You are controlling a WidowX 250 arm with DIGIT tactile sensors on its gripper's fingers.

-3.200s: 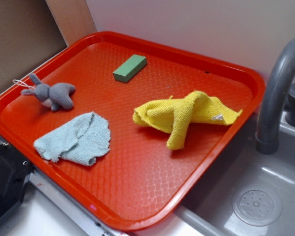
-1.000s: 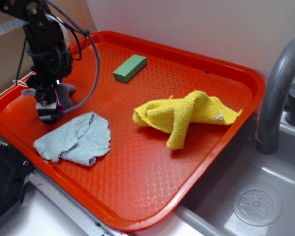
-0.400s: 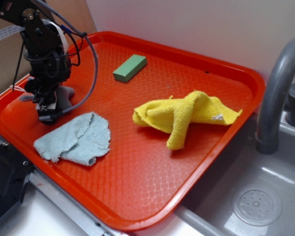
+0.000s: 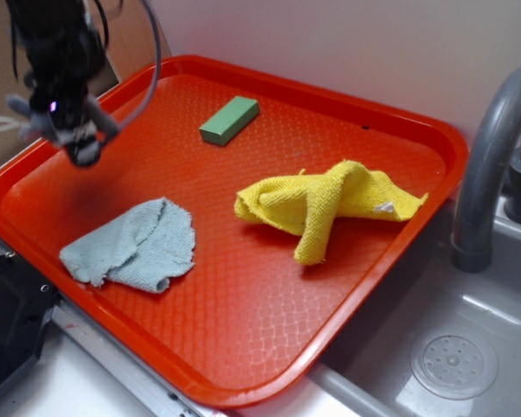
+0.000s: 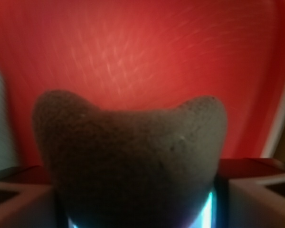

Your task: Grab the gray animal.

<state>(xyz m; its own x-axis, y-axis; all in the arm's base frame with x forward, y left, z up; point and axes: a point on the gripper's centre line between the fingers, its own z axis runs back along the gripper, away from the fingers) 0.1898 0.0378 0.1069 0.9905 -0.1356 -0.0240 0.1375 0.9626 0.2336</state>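
My gripper (image 4: 74, 139) is shut on the gray animal (image 4: 26, 117) and holds it in the air above the left part of the red tray (image 4: 243, 287). The toy's gray parts stick out on both sides of the jaws, blurred by motion. In the wrist view the gray animal (image 5: 133, 161) fills the lower half, pinched between the jaws, with the tray (image 5: 147, 52) far below. A faint shadow lies on the tray under the toy.
A pale blue cloth (image 4: 135, 243) lies at the tray's front left. A yellow cloth (image 4: 326, 204) lies at the middle right, a green block (image 4: 229, 119) at the back. A gray faucet (image 4: 491, 165) and sink (image 4: 451, 356) stand to the right.
The arm came down over the gray animal, closed on it and has now lifted it off the tray, up and slightly left. The other things have not moved.
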